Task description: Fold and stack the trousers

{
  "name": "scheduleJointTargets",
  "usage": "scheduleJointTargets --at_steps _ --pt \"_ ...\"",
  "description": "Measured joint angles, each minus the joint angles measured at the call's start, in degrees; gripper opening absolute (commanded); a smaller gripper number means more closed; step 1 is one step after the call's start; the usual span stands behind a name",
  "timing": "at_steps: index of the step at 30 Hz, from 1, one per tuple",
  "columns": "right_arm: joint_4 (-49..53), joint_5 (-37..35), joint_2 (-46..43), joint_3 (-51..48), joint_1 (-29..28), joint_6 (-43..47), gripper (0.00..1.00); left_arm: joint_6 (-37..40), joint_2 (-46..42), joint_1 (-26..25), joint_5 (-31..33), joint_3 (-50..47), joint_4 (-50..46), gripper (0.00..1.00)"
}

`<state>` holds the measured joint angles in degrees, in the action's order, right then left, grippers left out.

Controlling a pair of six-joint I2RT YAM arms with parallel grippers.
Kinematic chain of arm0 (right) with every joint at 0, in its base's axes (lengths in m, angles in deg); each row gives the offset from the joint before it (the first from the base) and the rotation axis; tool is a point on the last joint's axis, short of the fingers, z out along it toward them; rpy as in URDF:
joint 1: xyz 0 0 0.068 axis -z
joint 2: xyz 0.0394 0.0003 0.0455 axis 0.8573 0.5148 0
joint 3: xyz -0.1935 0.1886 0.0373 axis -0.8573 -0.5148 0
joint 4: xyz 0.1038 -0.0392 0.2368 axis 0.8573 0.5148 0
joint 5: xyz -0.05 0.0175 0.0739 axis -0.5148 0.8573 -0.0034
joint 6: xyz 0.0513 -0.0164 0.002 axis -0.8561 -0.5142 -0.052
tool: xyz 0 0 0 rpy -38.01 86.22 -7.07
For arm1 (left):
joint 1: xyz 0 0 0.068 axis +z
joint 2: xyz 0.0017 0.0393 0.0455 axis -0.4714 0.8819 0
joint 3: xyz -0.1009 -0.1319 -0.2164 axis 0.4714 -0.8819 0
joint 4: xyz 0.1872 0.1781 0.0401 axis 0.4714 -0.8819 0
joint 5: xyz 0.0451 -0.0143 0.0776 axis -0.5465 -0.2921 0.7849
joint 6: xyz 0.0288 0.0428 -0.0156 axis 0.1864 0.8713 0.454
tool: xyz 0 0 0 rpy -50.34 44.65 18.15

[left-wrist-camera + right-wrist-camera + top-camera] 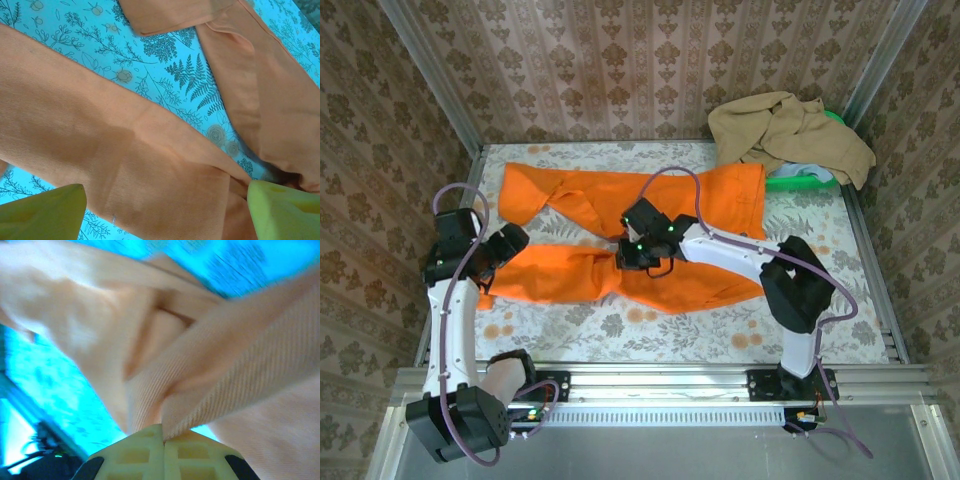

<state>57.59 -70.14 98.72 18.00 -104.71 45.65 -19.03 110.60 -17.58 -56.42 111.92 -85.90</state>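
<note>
My left gripper [165, 216] hangs wide open over the near leg, holding nothing, ready, I think, to take it. My right gripper [164, 442] is closed tight on a pinch of the trousers [720, 195] where the legs meet, probably to lift them for folding. They lie spread on the table [650, 325] — the tan garment [785, 130] lies beyond.

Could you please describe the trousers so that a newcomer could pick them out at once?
Start at the flowered table. Across its middle lie the trousers, two long legs stretching toward the left. They are bright orange, unlike the tan garment heaped at the far right corner.
</note>
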Motion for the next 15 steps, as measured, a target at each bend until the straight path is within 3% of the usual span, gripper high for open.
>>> scheduleJointTargets --at_steps 7,9,11,12,15 --pt "0.2 3.7 10.4 22.8 6.3 -1.0 0.03 1.0 4.2 -1.2 0.0 1.4 0.0 0.84" --pt "-0.2 4.2 16.0 28.7 9.3 -2.6 0.13 1.5 6.4 -1.8 0.1 2.3 0.0 0.84" --pt "-0.3 4.2 21.5 33.7 12.2 -4.4 0.38 2.0 8.3 -2.6 0.1 3.2 -0.1 0.85" --pt "0.3 4.0 24.5 36.5 13.5 -5.2 0.44 2.4 9.0 -3.1 0.3 3.7 -0.3 0.85" --pt "3.7 2.8 31.1 42.7 16.7 -6.0 0.48 3.6 9.8 -5.9 1.7 5.4 -1.3 0.86"
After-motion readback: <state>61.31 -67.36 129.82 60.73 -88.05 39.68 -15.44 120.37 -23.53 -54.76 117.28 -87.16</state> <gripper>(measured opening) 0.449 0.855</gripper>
